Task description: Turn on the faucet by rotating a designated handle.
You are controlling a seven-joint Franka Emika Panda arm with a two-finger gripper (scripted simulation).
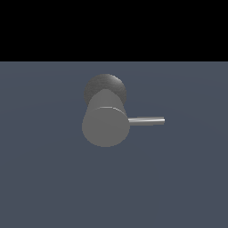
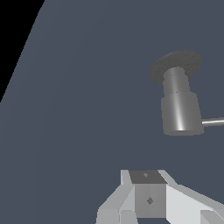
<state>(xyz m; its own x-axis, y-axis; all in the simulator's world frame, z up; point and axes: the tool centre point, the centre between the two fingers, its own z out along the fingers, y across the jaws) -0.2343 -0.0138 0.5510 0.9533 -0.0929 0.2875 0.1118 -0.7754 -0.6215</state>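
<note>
The faucet point(image 1: 106, 121) is a stubby grey cylinder with its flat round end face toward the exterior camera and a darker rounded base point(image 1: 105, 87) behind it. The handle point(image 1: 147, 120), a thin silver rod, sticks out level from the cylinder toward the exterior view's right. In the wrist view the faucet point(image 2: 180, 107) stands on its dark base point(image 2: 176, 64), and only the start of the handle point(image 2: 213, 122) shows at the frame edge. Part of my gripper point(image 2: 148, 202) shows in white and grey, well apart from the faucet. Its rear part is cut off by the frame edge. No arm appears in the exterior view.
A flat dark blue-grey floor point(image 1: 44, 178) lies under and around the faucet. Black background fills the space beyond its far edge point(image 1: 114, 61).
</note>
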